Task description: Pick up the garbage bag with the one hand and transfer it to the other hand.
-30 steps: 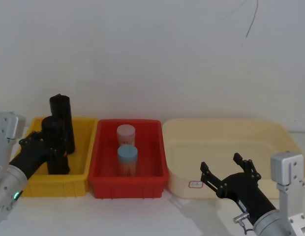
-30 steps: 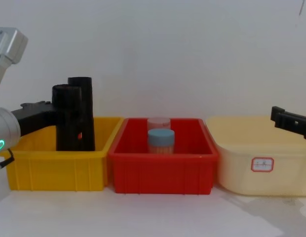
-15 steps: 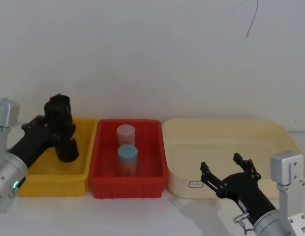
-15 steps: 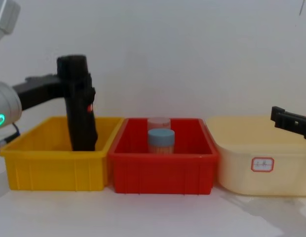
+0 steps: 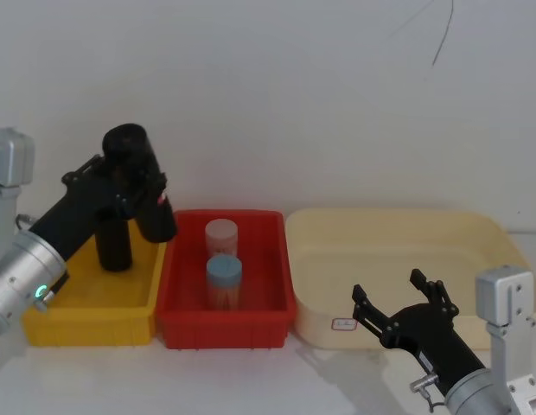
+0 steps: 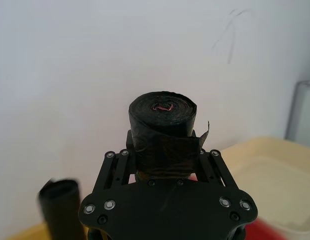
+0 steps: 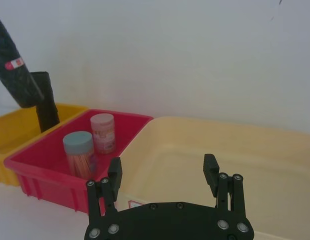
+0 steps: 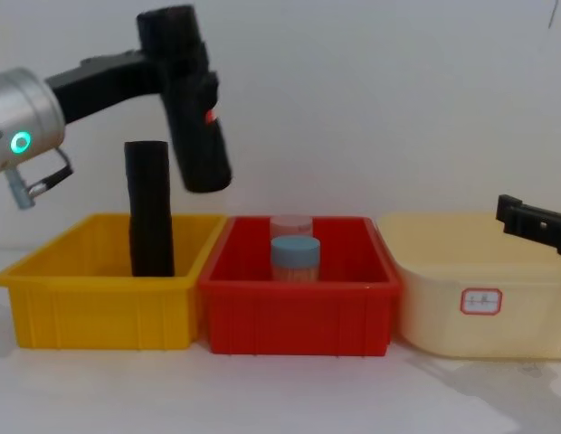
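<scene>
Black lumpy cylindrical garbage bag point(image 8: 204, 154), clamped in left claw point(image 8: 185, 83)

Left gripper point(image 8: 192, 90): black, long two-finger, flat black base plate, round silver screw heads point(image 6: 109, 204). Left wrist point(image 8: 14, 104): fat silver cylinder, green glowing ring light point(image 8: 22, 142), thin metal loop point(image 8: 32, 185) beneath. Right gripper point(image 7: 163, 167): same black build, silver screws point(image 7: 218, 224). Grey boxy housing point(image 5: 506, 303) on right arm.

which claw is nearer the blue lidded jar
Left. The left claw, gripping the garbage bag, hangs above the jar's left; the right claw is farther off by the cream tub.
</scene>
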`<state>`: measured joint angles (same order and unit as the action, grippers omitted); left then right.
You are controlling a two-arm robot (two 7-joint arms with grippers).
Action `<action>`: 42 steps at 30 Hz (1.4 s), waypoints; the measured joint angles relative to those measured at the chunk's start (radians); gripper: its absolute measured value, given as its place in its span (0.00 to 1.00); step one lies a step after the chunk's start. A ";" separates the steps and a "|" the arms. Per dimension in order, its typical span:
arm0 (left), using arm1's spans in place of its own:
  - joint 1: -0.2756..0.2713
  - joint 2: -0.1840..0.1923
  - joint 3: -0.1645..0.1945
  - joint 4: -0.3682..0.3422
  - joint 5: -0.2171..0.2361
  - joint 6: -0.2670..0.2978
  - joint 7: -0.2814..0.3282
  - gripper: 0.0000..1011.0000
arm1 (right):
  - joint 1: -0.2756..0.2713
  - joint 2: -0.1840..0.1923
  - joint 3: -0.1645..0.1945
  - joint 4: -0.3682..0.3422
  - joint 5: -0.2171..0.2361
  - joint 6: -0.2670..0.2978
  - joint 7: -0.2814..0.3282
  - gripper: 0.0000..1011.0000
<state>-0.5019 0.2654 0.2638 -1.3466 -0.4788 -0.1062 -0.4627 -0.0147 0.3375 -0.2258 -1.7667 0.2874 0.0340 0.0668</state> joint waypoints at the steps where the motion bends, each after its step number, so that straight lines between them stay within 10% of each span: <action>1: -0.002 -0.001 0.002 -0.002 -0.005 0.001 -0.007 0.51 | 0.000 0.000 0.000 0.000 0.000 0.000 0.000 0.99; 42: -0.173 -0.140 0.203 0.219 -0.188 0.169 -0.317 0.51 | 0.000 0.000 0.000 0.000 0.000 0.000 0.000 0.99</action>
<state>-0.6749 0.1251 0.4668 -1.1274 -0.6671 0.0623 -0.7800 -0.0146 0.3375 -0.2258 -1.7667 0.2874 0.0341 0.0668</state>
